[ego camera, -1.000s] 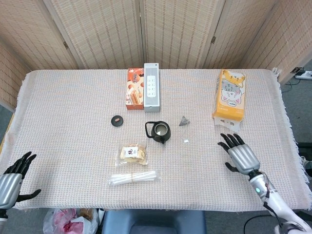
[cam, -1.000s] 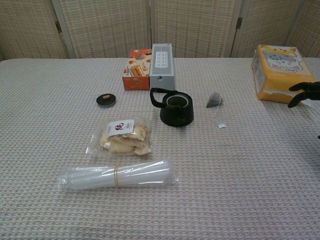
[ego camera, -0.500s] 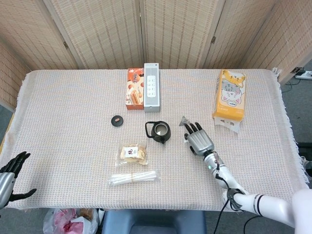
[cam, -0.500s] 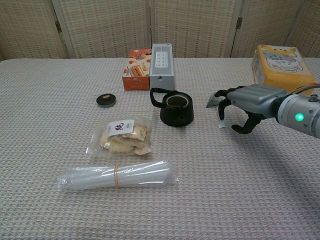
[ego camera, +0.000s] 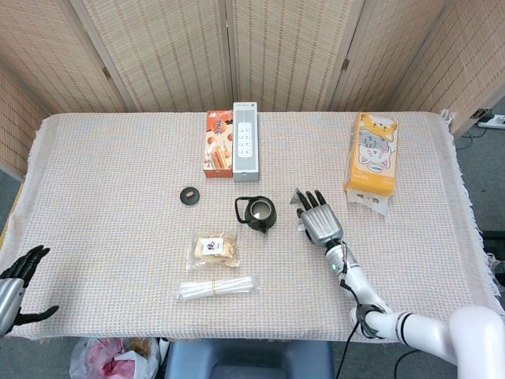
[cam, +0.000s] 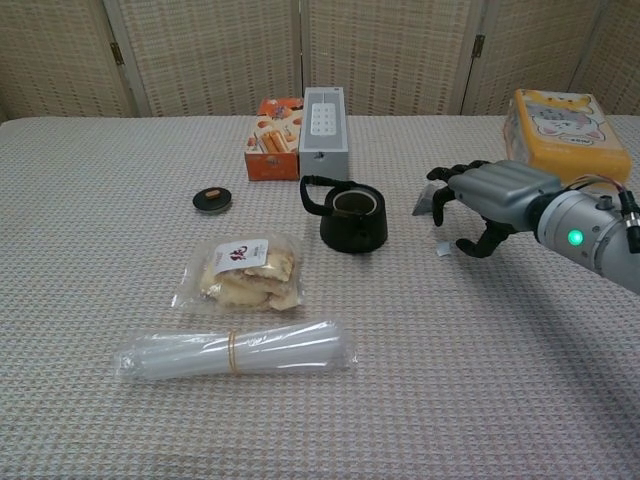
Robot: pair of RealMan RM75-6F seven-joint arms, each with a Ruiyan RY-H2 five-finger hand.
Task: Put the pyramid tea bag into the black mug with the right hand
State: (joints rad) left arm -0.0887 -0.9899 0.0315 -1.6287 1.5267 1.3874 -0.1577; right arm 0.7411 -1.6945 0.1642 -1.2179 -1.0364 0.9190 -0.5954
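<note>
A white power strip [ego camera: 245, 140] lay lengthwise at the back of the woven tablecloth [ego camera: 102, 174], with an orange snack box [ego camera: 218, 154] touching its left side. Well to the right of the strip stood a yellow tissue pack [ego camera: 371, 163] (cartoon cats printed on it). Forward and left of the strip sat a small round black lid [ego camera: 188, 195]. Further forward lay a clear bag of pastries [ego camera: 215, 249], and just beyond that a banded bundle of clear plastic sleeves [ego camera: 216, 287].

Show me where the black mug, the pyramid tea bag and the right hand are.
black mug [cam: 354, 225], chest view, front wall.
pyramid tea bag [cam: 424, 203], chest view, visible left face.
right hand [ego camera: 319, 221], head view, back of the hand.
</note>
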